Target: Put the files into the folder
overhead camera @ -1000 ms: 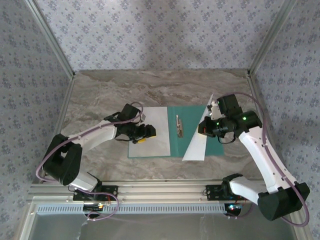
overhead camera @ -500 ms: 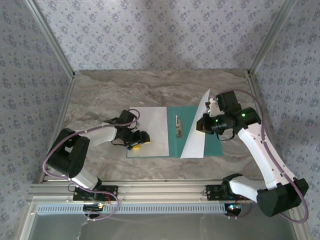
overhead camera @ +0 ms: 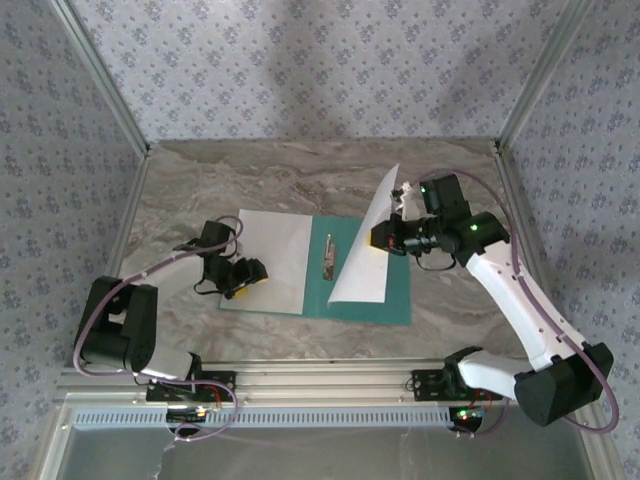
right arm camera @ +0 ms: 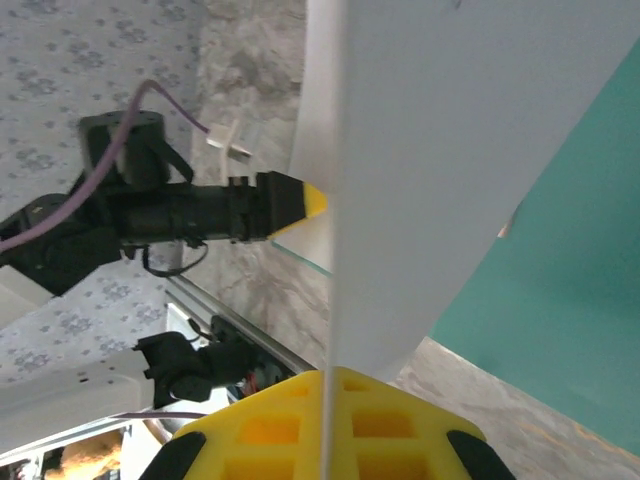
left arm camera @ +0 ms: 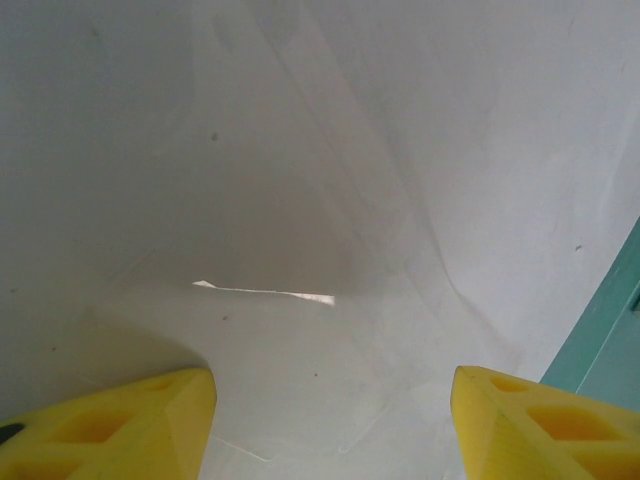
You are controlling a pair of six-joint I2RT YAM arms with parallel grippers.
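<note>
The teal folder (overhead camera: 372, 292) lies open on the marble table, its metal clip (overhead camera: 327, 255) at the centre fold. One white sheet (overhead camera: 272, 258) lies flat on its left half. My left gripper (overhead camera: 247, 277) rests at that sheet's left edge; in the left wrist view its yellow fingers (left arm camera: 120, 415) stand wide open over the white sheet (left arm camera: 330, 200), with the folder (left arm camera: 605, 345) showing at the right. My right gripper (overhead camera: 386, 238) is shut on the second white sheet (overhead camera: 366, 250), held up on edge over the right half. The right wrist view shows this sheet (right arm camera: 440, 170) pinched between the pads (right arm camera: 270, 420).
Marble tabletop (overhead camera: 300, 175) extends behind and to both sides of the folder. Patterned walls and metal corner posts (overhead camera: 100, 75) enclose the back and sides. An aluminium rail (overhead camera: 320, 375) runs along the near edge by the arm bases.
The folder and its flat sheet have slid left with my left gripper. My right gripper moved left and up, tilting its sheet more upright.
</note>
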